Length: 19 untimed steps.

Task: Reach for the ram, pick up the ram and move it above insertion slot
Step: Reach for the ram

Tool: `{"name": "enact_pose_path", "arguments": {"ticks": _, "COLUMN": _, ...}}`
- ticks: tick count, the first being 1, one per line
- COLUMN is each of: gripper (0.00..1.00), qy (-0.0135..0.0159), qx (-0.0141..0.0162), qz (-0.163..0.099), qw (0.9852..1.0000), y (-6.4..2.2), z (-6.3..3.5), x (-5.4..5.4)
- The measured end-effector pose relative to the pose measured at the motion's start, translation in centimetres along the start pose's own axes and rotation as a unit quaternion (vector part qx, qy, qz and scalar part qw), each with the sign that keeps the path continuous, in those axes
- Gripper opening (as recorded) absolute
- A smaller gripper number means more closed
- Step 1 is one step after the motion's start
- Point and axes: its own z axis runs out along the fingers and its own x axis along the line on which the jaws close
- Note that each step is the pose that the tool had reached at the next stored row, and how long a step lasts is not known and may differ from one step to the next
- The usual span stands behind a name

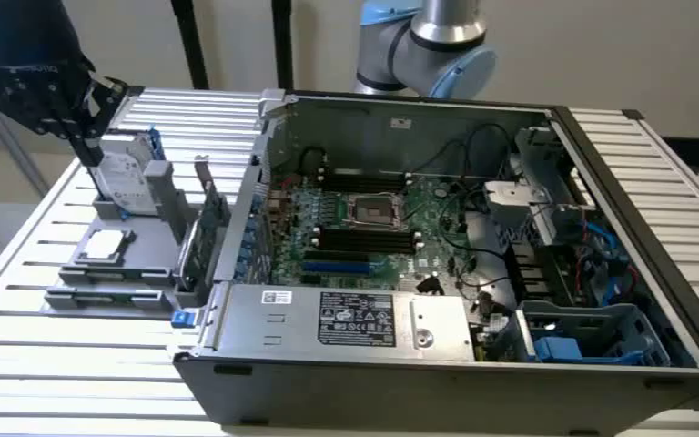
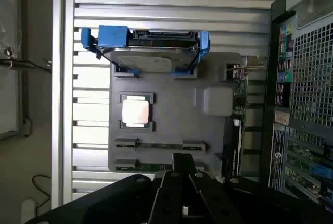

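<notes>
The ram (image 2: pixel 158 145) is a thin green stick lying in clips on the grey fixture plate (image 2: pixel 177 114), with a second similar stick (image 2: pixel 151 167) beside it. In the exterior view the ram (image 1: pixel 105 293) lies at the plate's near end, at the exterior view's left of the open computer case (image 1: pixel 447 228). My black gripper (image 1: pixel 90 157) hangs high over the plate's near end, near the ram, away from the upright hard drive (image 1: pixel 125 177). In the wrist view the gripper (image 2: pixel 183 158) has its fingers together with nothing between them, their tip over the second stick.
On the plate stand a silver hard drive in a blue caddy (image 2: pixel 151 52), a square processor (image 2: pixel 136 112) and a wider green card (image 1: pixel 210 228) upright next to the case wall. The motherboard (image 1: pixel 368 228) lies inside the case. Everything rests on a slatted aluminium table (image 1: pixel 34 364).
</notes>
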Motion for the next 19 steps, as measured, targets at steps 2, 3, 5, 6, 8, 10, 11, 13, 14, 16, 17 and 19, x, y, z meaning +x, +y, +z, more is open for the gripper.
{"name": "enact_pose_path", "arguments": {"ticks": 2, "gripper": 0.11, "qy": 0.0, "qx": 0.0, "qz": 0.0, "qw": 1.0, "y": 0.0, "z": 0.0, "x": 0.0}}
{"name": "enact_pose_path", "arguments": {"ticks": 3, "gripper": 0.11, "qy": 0.0, "qx": 0.0, "qz": 0.0, "qw": 1.0, "y": 0.0, "z": 0.0, "x": 0.0}}
{"name": "enact_pose_path", "arguments": {"ticks": 5, "gripper": 0.11, "qy": 0.0, "qx": 0.0, "qz": 0.0, "qw": 1.0, "y": 0.0, "z": 0.0, "x": 0.0}}
{"name": "enact_pose_path", "arguments": {"ticks": 6, "gripper": 0.11, "qy": 0.0, "qx": 0.0, "qz": 0.0, "qw": 1.0, "y": 0.0, "z": 0.0, "x": 0.0}}
{"name": "enact_pose_path", "arguments": {"ticks": 8, "gripper": 0.11, "qy": 0.0, "qx": 0.0, "qz": 0.0, "qw": 1.0, "y": 0.0, "z": 0.0, "x": 0.0}}
{"name": "enact_pose_path", "arguments": {"ticks": 10, "gripper": 0.11, "qy": 0.0, "qx": 0.0, "qz": 0.0, "qw": 1.0, "y": 0.0, "z": 0.0, "x": 0.0}}
{"name": "enact_pose_path", "arguments": {"ticks": 11, "gripper": 0.11, "qy": 0.0, "qx": 0.0, "qz": 0.0, "qw": 1.0, "y": 0.0, "z": 0.0, "x": 0.0}}
{"name": "enact_pose_path", "arguments": {"ticks": 13, "gripper": 0.11, "qy": 0.0001, "qx": 0.0, "qz": 0.0, "qw": 1.0, "y": -0.04, "z": 0.0, "x": 0.0}}
{"name": "enact_pose_path", "arguments": {"ticks": 14, "gripper": 0.11, "qy": 0.0001, "qx": 0.0001, "qz": 0.0, "qw": 1.0, "y": -0.12, "z": 0.0, "x": 0.0}}
{"name": "enact_pose_path", "arguments": {"ticks": 16, "gripper": 0.11, "qy": 0.0, "qx": 0.0, "qz": 0.0, "qw": 1.0, "y": -0.54, "z": 0.02, "x": 0.0}}
{"name": "enact_pose_path", "arguments": {"ticks": 17, "gripper": 0.11, "qy": 0.0, "qx": 0.0, "qz": 0.0, "qw": 1.0, "y": -0.86, "z": 0.03, "x": 0.0}}
{"name": "enact_pose_path", "arguments": {"ticks": 19, "gripper": 0.11, "qy": 0.0, "qx": 0.0, "qz": 0.0, "qw": 1.0, "y": -1.6, "z": 0.06, "x": 0.0}}
